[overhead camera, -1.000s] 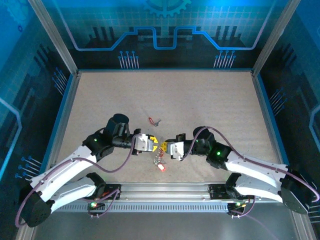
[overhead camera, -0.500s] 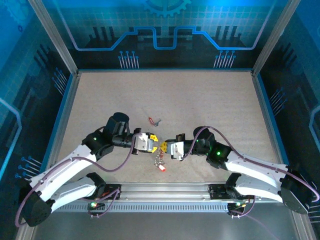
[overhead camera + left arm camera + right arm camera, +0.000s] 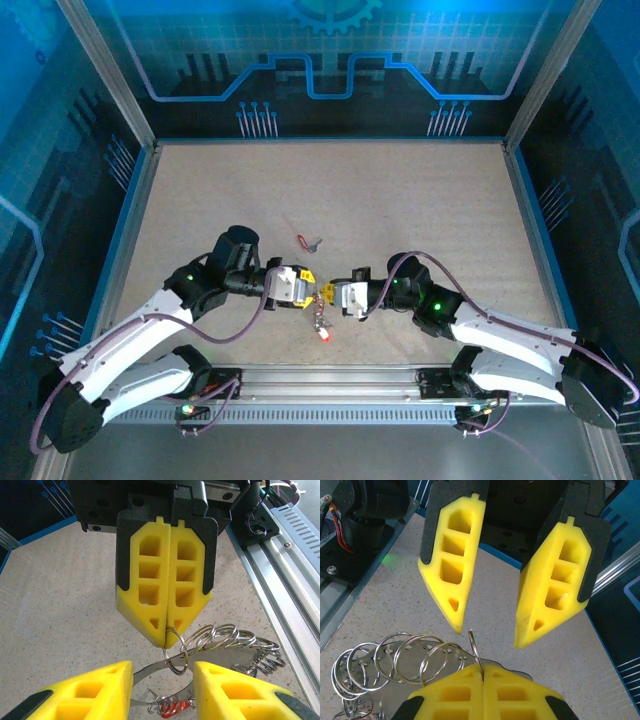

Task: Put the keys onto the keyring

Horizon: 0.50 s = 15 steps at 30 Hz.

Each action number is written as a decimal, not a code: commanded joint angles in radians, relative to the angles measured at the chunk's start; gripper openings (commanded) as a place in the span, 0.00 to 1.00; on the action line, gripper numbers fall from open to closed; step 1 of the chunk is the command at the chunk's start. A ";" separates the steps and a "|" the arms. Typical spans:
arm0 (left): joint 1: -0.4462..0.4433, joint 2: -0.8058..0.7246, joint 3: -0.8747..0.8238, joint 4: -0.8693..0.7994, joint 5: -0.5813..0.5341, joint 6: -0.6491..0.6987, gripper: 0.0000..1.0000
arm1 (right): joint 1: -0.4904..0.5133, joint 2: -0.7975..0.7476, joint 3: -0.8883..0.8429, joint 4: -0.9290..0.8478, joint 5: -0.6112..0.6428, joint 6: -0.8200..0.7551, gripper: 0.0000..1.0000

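Tightly closed, the right claw (image 3: 168, 636) pinches one loop of the silver wire-ring keyring (image 3: 222, 636); the left claw (image 3: 491, 635) stands partly open, holding nothing.

A beige speckled tabletop (image 3: 330, 190) sits inside blue, circuit-patterned walls (image 3: 330, 60), with aluminium corner posts (image 3: 105, 75) and a silver rail (image 3: 330, 381) along the near edge.
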 commanded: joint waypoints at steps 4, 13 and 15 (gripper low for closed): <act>-0.008 0.014 0.012 0.017 0.020 -0.014 0.36 | -0.013 -0.003 0.006 0.069 -0.019 0.047 0.00; -0.011 0.016 -0.005 0.084 0.032 -0.038 0.28 | -0.013 0.016 0.003 0.115 -0.018 0.104 0.00; -0.012 0.010 -0.007 0.092 0.027 -0.047 0.26 | -0.013 0.024 0.001 0.126 -0.018 0.118 0.00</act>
